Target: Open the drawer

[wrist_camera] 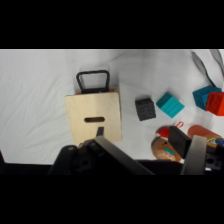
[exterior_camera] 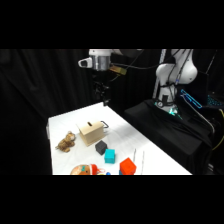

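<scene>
A small pale wooden box (exterior_camera: pixel 90 133) with a dark top slot stands near the middle of the white table (exterior_camera: pixel 127 135). Its drawer (wrist_camera: pixel 95 92) looks pushed in, and the thin black loop handle (wrist_camera: pixel 92 81) sticks out from that side, also seen as the handle (exterior_camera: pixel 103 123) in the side view. My gripper (exterior_camera: pixel 102 94) hangs high above the table's far edge, well clear of the box. In the wrist view the box (wrist_camera: pixel 94 117) lies below my gripper (wrist_camera: pixel 139 137), which is open and holds nothing.
A dark grey cube (wrist_camera: pixel 145 108) and a teal cube (wrist_camera: pixel 170 104) lie beside the box. Red and teal blocks (wrist_camera: pixel 212 98), metal tongs (wrist_camera: pixel 204 64) and orange toys (exterior_camera: pixel 85 170) sit further along. A brown object (exterior_camera: pixel 65 142) lies at the box's other side.
</scene>
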